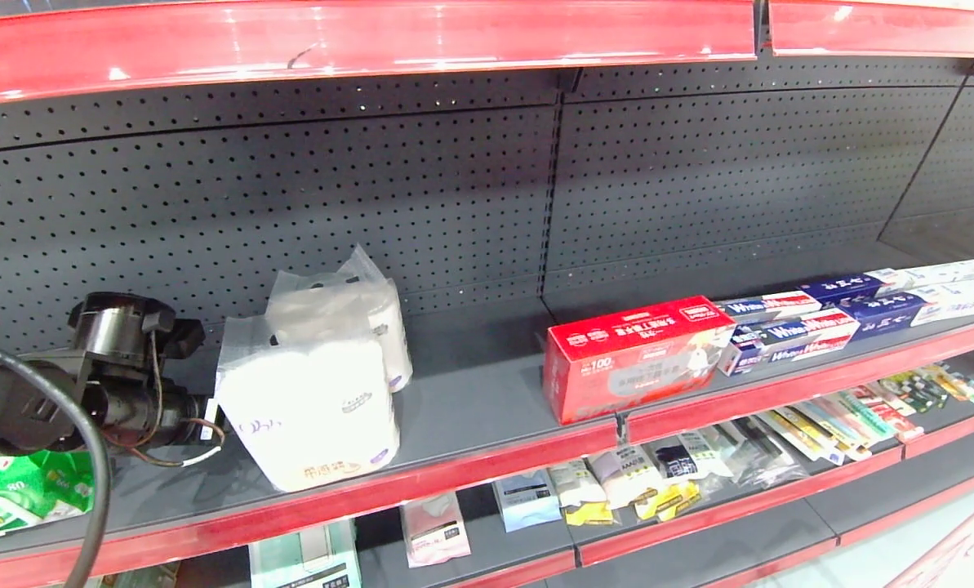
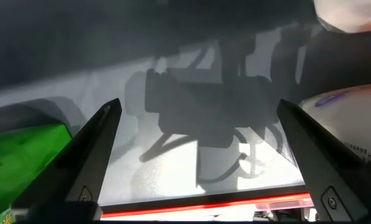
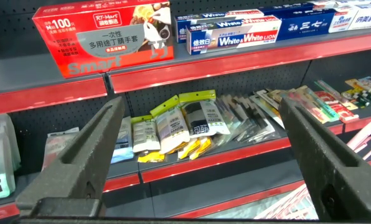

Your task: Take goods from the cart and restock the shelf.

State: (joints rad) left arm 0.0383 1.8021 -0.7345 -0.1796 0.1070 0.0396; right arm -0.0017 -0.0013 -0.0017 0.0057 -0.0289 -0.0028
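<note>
A white tissue pack [image 1: 307, 408] stands on the grey shelf [image 1: 470, 392] near its red front edge, with a second wrapped pack [image 1: 364, 318] behind it. My left arm [image 1: 127, 392] rests over the shelf just left of the front pack. In the left wrist view my left gripper [image 2: 198, 109] is open above the bare shelf surface [image 2: 173, 168], nothing between its fingers; the white pack [image 2: 353, 124] lies on one side and a green pack [image 2: 17, 155] on the other. My right gripper [image 3: 201, 102] is open and empty, facing the lower shelf tier.
A red box [image 1: 633, 355] and toothpaste boxes [image 1: 789, 331] line the shelf to the right. A green pack [image 1: 13, 490] lies at the far left. Packets fill the tier below. Bare shelf lies between the tissue pack and the red box.
</note>
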